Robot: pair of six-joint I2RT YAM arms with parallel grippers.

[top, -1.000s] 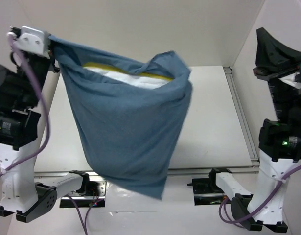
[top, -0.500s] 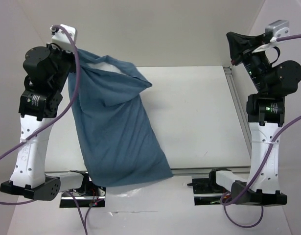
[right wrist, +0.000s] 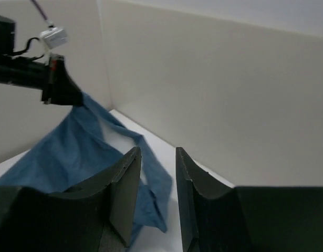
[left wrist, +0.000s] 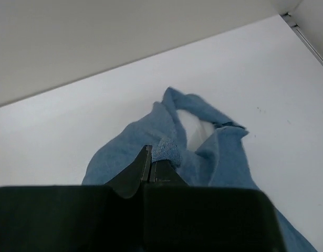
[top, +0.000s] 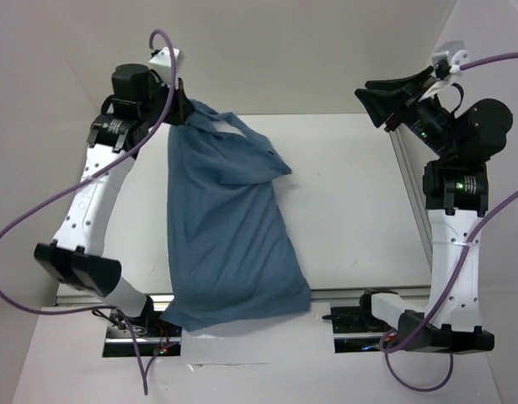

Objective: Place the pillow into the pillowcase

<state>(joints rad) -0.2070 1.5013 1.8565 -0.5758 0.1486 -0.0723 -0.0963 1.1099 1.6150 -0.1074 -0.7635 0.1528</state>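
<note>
Corner of pillowcase [top: 229, 244] in left gripper [left wrist: 150, 159]; right gripper [right wrist: 157, 155] agape, apart.

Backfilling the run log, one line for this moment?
left gripper: shut on pillowcase corner | right gripper: open, empty, clear of cloth | pillow: inside pillowcase, white showing at mouth

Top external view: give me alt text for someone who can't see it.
A dusty-blue pillowcase hangs from the left arm's fingers, shut on its far corner, and trails over the white table to the near edge. The right arm's fingers are open and empty, raised at the right.
</note>
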